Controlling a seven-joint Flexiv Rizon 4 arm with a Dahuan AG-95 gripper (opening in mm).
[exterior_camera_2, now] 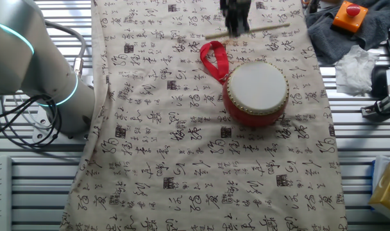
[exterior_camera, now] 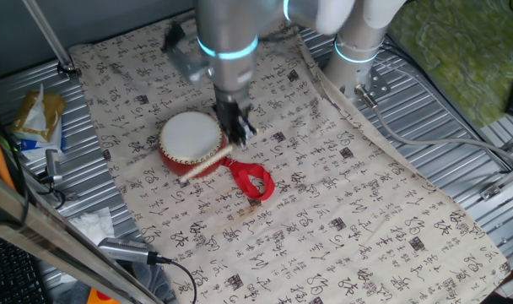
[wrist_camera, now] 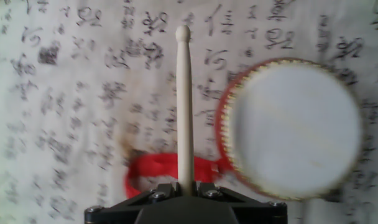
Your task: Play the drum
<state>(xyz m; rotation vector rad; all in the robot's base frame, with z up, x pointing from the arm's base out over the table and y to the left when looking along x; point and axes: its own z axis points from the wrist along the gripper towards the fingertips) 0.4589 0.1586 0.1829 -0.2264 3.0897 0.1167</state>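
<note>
Calligraphy-print cloth [exterior_camera_2: 201,167] over ribbed metal table [exterior_camera_2: 34,192]; orange device [exterior_camera_2: 348,15] on grey fabric [exterior_camera_2: 368,32].

Small round drum with red body and flat white skin top [exterior_camera: 190,140] [exterior_camera_2: 256,92] [wrist_camera: 296,127] stands upright on the cloth, skin facing up. Gold studs line the rim. An attached red ribbon loop [exterior_camera: 252,180] [exterior_camera_2: 213,59] [wrist_camera: 153,170] lies flat alongside, trailing away from the body.

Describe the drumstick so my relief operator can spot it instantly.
Find the calligraphy-printed cloth, then the red drum with its white skin. Beside it, over the red ribbon loop, the gripper holds the stick: thin, pale wood, rounded tip.
</note>
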